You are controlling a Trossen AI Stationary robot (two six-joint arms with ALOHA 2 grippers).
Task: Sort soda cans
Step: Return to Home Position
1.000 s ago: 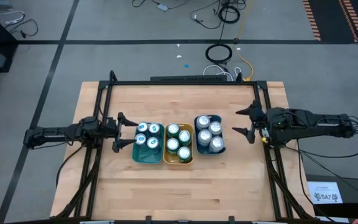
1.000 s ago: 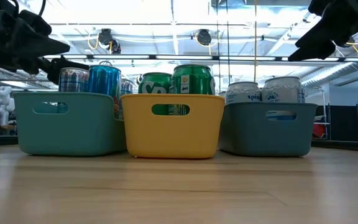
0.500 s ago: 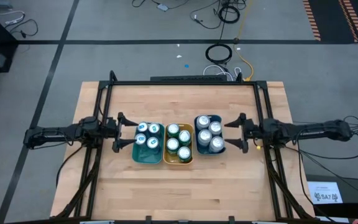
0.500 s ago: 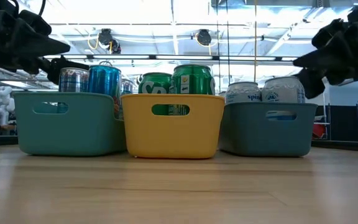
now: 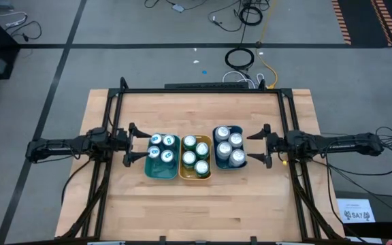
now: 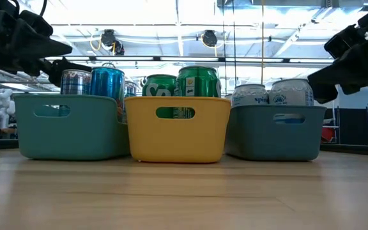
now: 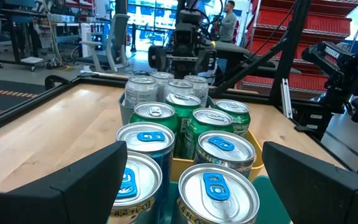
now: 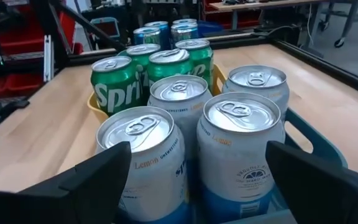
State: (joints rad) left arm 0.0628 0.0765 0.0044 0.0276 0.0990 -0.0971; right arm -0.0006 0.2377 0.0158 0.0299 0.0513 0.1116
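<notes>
Three trays stand side by side mid-table, each with several soda cans upright in it. The teal tray holds blue cans, the yellow tray green cans, and the blue tray silver-white cans. My left gripper is open, level, just left of the teal tray, looking over the blue cans. My right gripper is open just right of the blue tray, facing the silver-white cans. Neither touches anything.
A black frame runs along the table's far edge and down both sides. Bare wooden tabletop lies in front of the trays and behind them. Cables lie on the floor beyond the table.
My right gripper has come down and moved toward the table's left edge, up to the blue tray, tipping from a downward slant to nearly level. Its fingers stay as wide apart as before. The trays and cans have not moved.
</notes>
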